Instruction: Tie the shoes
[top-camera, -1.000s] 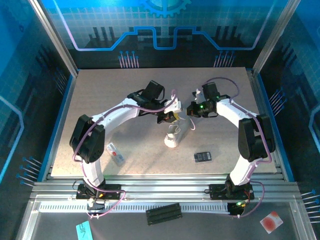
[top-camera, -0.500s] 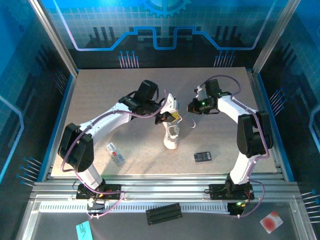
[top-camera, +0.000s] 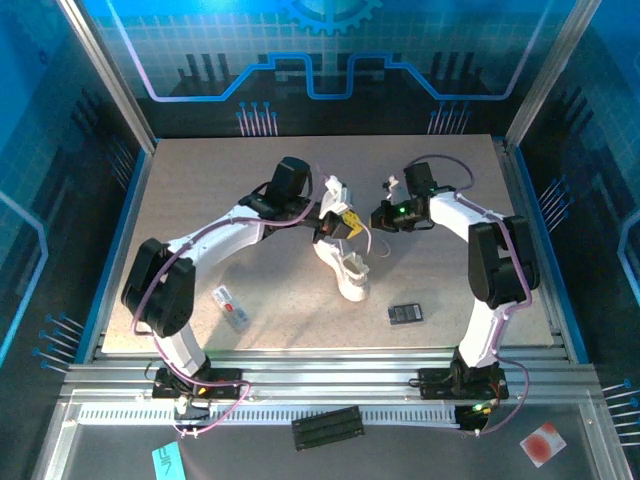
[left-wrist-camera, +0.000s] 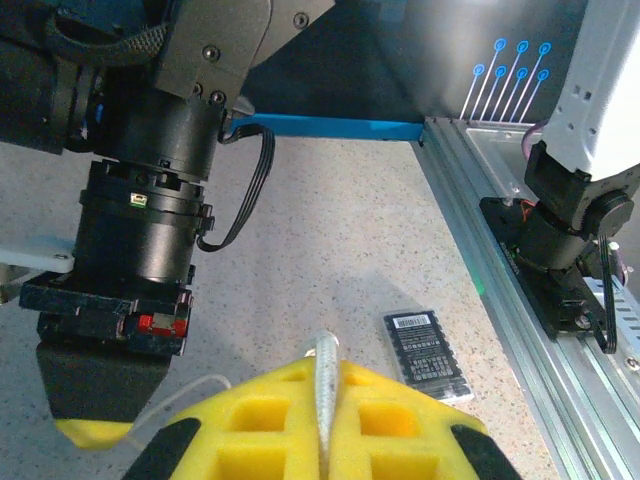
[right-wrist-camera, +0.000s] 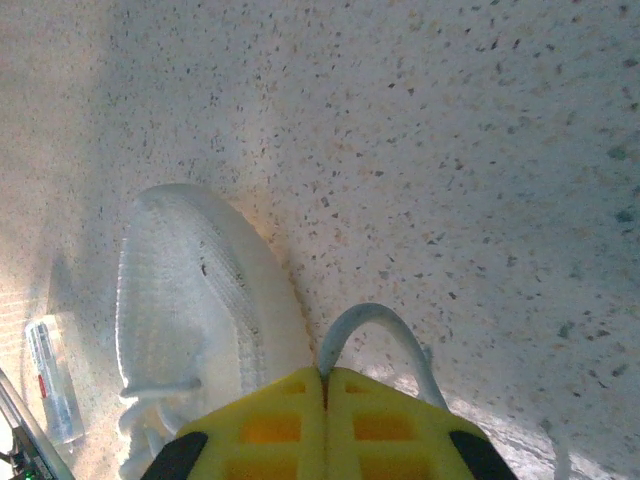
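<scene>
Diagonally near the middle of the table (top-camera: 200, 200) lies one sneaker (top-camera: 348, 272), its long axis running far-left to near-right, toe seemingly far-left. It is white knit with a pale sole and thin white laces (left-wrist-camera: 325, 385). Two grippers hang just beyond it, the left gripper (top-camera: 343, 226) and right gripper (top-camera: 377, 217) each clenched on a lace.

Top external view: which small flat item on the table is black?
The rectangle right of the sneaker; the tag left of it is white.

The sneaker (right-wrist-camera: 190, 290) and lace (right-wrist-camera: 365, 318) are white, the table (right-wrist-camera: 450, 120) speckled beige, the fingers (right-wrist-camera: 255, 430) yellow.
</scene>
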